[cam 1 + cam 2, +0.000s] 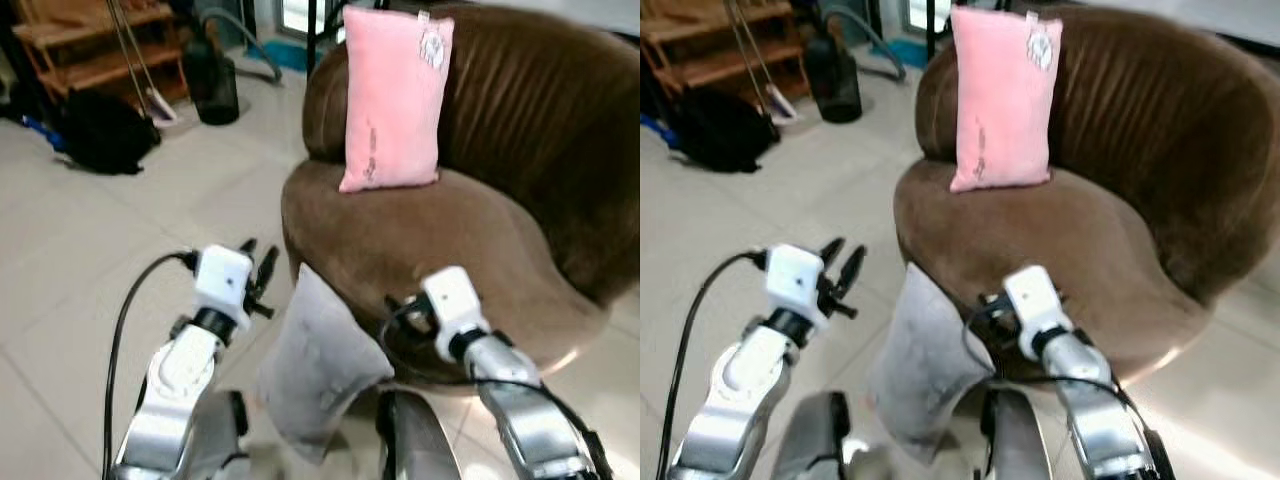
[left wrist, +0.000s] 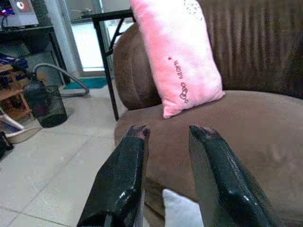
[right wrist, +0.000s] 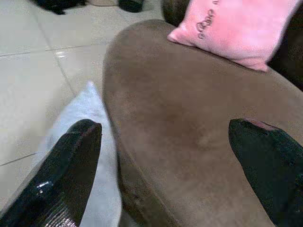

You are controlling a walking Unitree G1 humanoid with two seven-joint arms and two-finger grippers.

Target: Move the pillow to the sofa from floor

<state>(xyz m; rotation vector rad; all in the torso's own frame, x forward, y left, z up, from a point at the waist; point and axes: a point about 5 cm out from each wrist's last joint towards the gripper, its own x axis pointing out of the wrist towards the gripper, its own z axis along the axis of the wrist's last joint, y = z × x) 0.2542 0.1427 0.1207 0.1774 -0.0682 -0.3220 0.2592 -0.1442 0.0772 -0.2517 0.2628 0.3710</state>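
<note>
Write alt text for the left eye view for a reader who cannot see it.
A grey pillow stands on the tiled floor against a round brown sofa, between the robot's raised left tool and right tool. A pink pillow leans upright on the sofa's seat.

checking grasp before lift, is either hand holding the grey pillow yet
Nothing is held. Both the left hand and right hand are open, flanking the grey pillow.

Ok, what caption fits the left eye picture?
Two open pincers, left pincer and right pincer, flank a grey pillow leaning on the brown sofa.
</note>
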